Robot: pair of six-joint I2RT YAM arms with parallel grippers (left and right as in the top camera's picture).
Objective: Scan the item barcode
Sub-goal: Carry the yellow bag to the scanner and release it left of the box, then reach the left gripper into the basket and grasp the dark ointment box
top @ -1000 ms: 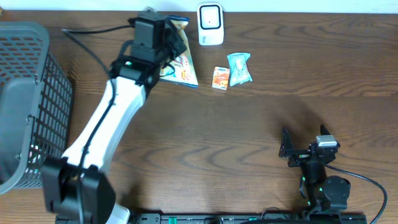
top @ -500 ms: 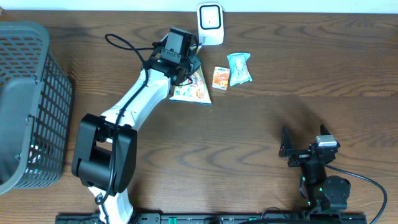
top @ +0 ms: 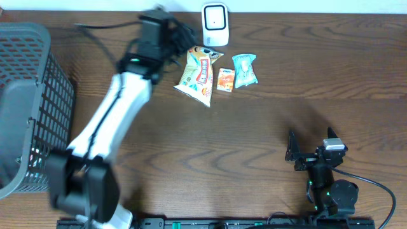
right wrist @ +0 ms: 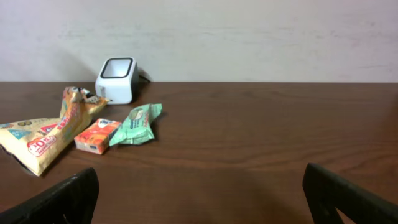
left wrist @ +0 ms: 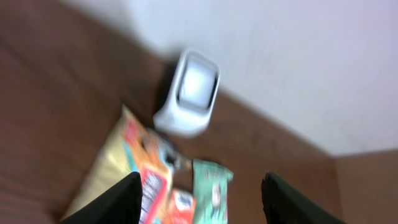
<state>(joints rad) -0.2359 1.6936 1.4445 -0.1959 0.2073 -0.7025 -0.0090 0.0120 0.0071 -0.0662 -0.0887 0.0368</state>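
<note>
Left pincer (left wrist: pixel 202 183) half open, empty, at the snack bag's (top: pixel 197 75) 10 o'clock. Bag lies on tabletop (top: pixel 254 140), scanner's (top: pixel 215 24) 7 o'clock. Right pincer (right wrist: pixel 199 177) wide open, empty. Bag already held at scanner and released; next: withdraw left arm, leave bag on tabletop.

snack bag (top: pixel 198 75), below-left of the scanner (top: pixel 215 24): print too blurred to read
orange packet (top: pixel 225 79), below scanner: lettering illegible
green packet (top: pixel 245 69), below-right of scanner: lettering illegible

left arm (top: pixel 111 114): stretched far forward, slanting rightward, blurred | left gripper (left wrist: pixel 200 202): jaws apart, nothing between them | right arm (top: pixel 327 184): folded low by its base | right gripper (right wrist: pixel 199 202): jaws wide apart, empty
</note>
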